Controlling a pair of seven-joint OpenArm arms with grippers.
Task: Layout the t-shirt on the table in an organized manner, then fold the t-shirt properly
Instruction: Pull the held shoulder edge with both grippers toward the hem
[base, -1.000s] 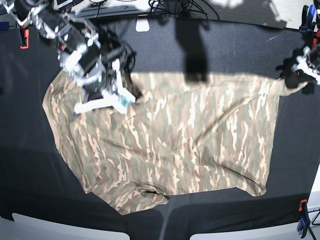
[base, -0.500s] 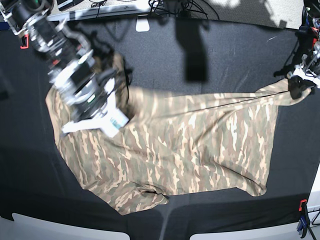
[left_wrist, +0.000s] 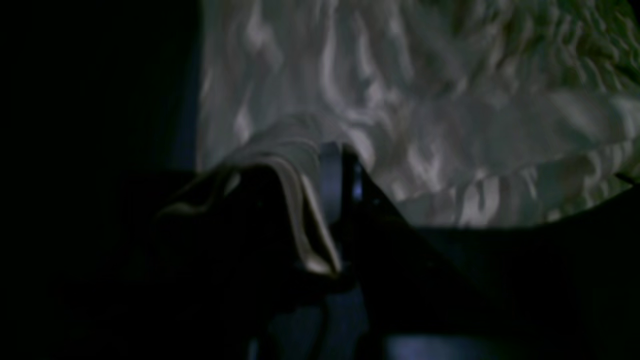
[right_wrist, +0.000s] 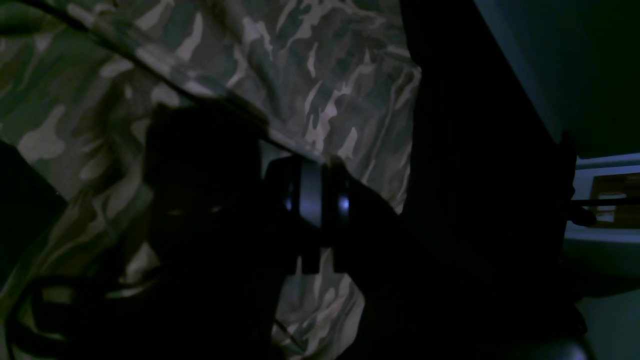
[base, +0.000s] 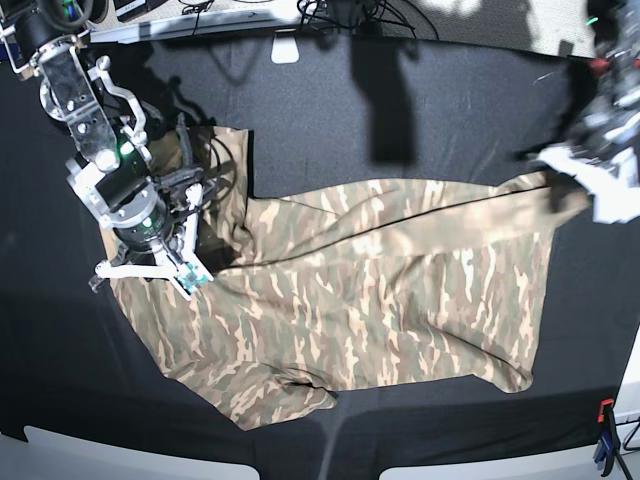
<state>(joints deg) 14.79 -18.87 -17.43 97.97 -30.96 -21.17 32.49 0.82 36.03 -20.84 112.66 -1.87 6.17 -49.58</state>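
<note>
1. Black matte cloth covers the table (base: 420, 110), which fills nearly the whole base view; a light rim shows along the near edge, and a red and blue clamp (base: 604, 440) sits at the near right corner.
2. Camouflage cotton, the t-shirt (base: 380, 300), lies across the middle of the table, its near half resting on the cloth and a ridge short of its far edge lifted and pulled taut between the two arms.
3. On the scene's left, the right gripper (base: 190, 268) is pinched closed on the shirt's far left part; in its wrist view the cloth (right_wrist: 320, 90) drapes past the closed jaws.
4. On the far right, the left gripper (base: 590, 185) is clamped on the shirt's far right corner, the fabric edge (left_wrist: 305, 220) folded through the closed jaws.
5. Judged from this, laying out is under way: the shirt is spread but wrinkled and skewed, and no fold has been made yet.
6. Beyond the far edge, cables and a pale floor (base: 480, 15) are visible.
</note>
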